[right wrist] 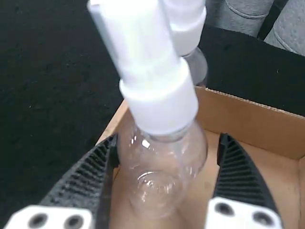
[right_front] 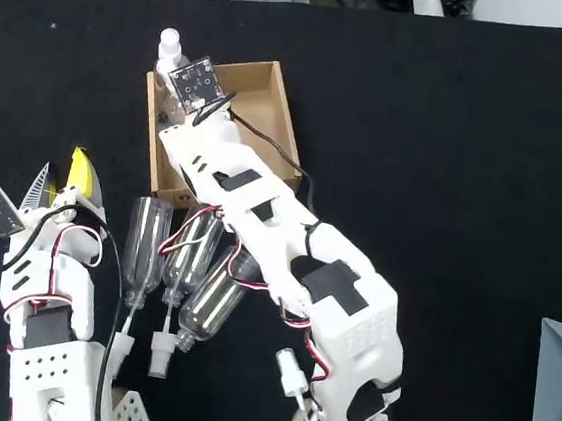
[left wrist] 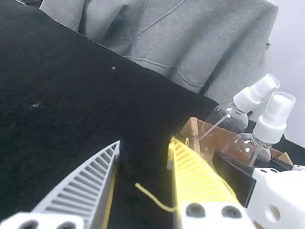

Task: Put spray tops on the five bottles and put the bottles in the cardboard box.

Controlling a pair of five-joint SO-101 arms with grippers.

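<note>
The cardboard box stands at the table's far side. Two clear bottles with white spray tops stand upright in its left corner: one sits between the open fingers of my right gripper, the other just behind it. The left wrist view shows both bottles. My left gripper hovers open and holds nothing, over the cloth left of the box. Three uncapped bottles lie near the front, partly under the right arm.
Three loose spray tops with dip tubes lie near the arm bases. A grey-blue object sits at the right edge. Black cloth covers the table, with open room to the right.
</note>
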